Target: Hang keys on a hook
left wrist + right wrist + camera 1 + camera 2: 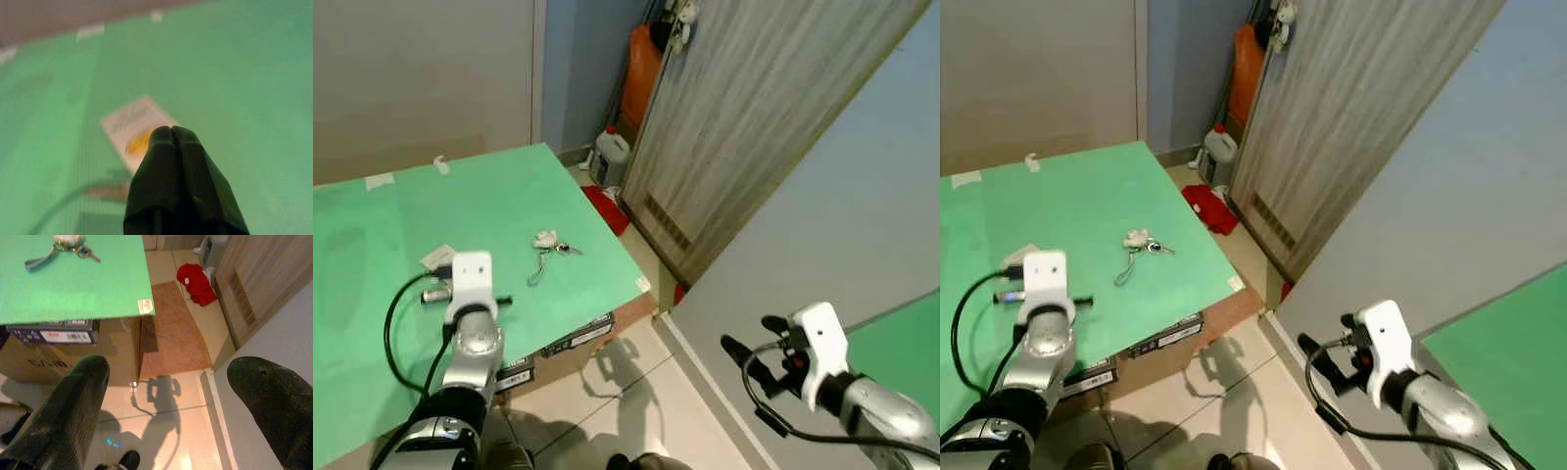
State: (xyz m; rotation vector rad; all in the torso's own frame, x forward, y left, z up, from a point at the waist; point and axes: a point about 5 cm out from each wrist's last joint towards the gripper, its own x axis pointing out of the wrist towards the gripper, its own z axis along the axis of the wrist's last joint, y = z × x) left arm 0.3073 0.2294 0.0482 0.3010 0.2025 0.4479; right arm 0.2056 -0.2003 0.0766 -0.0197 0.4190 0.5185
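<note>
A bunch of keys [549, 242] with a white fluffy charm and a grey strap lies on the green tabletop [489, 196], near its right edge; it is also in the right wrist view as keys [68, 246]. My left gripper [171, 133] is shut on nothing and hovers low over a white card [138, 121] with a yellow spot, left of the keys. Its white wrist [472, 277] rises over the table's front edge. My right gripper [750, 339] is open above the tiled floor, well right of the table, with nothing between its fingers [83, 382].
Cardboard boxes [576, 338] sit under the table's front edge. A wood-grain panel [744, 108] leans at the right, with small pale things [680, 15] hanging near its top. An orange object [641, 64], a white jug [612, 157] and a red cloth [605, 208] lie beyond.
</note>
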